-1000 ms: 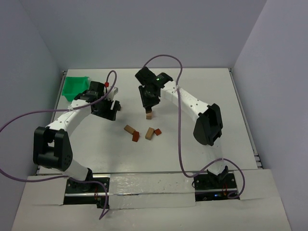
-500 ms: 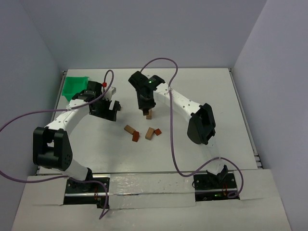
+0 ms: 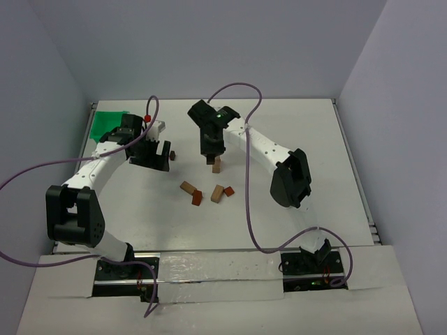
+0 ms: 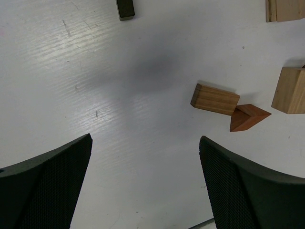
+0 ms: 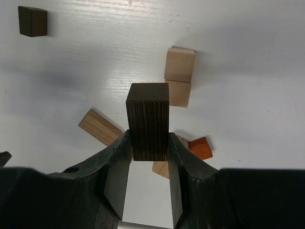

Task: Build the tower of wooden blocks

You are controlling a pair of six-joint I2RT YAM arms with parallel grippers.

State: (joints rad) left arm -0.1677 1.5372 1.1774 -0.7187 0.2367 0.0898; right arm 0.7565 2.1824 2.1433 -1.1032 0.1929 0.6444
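Observation:
My right gripper (image 5: 148, 138) (image 3: 211, 155) is shut on a dark brown block (image 5: 148, 119) that stands upright between its fingers. It hangs just above and left of the wood block tower (image 3: 217, 166) (image 5: 179, 76), a short tan stack on the white table. My left gripper (image 4: 146, 143) (image 3: 159, 155) is open with only bare table between its fingers. A small dark block (image 4: 125, 8) (image 3: 172, 155) lies just right of it. Loose pieces lie nearer the front: a tan block (image 3: 187, 187) (image 4: 215, 99), a reddish wedge (image 3: 198, 198) (image 4: 248, 117), another tan block (image 3: 218, 192) and a reddish block (image 3: 229, 190) (image 5: 200, 148).
A green plastic bin (image 3: 106, 124) stands at the far left corner behind the left arm. Purple cables loop over both arms. The table's raised rim (image 3: 353, 167) runs down the right side.
My left gripper has opened wider and drawn back a little to the far left, away from the small dark block. My right gripper has shifted slightly left with the dark brown block.

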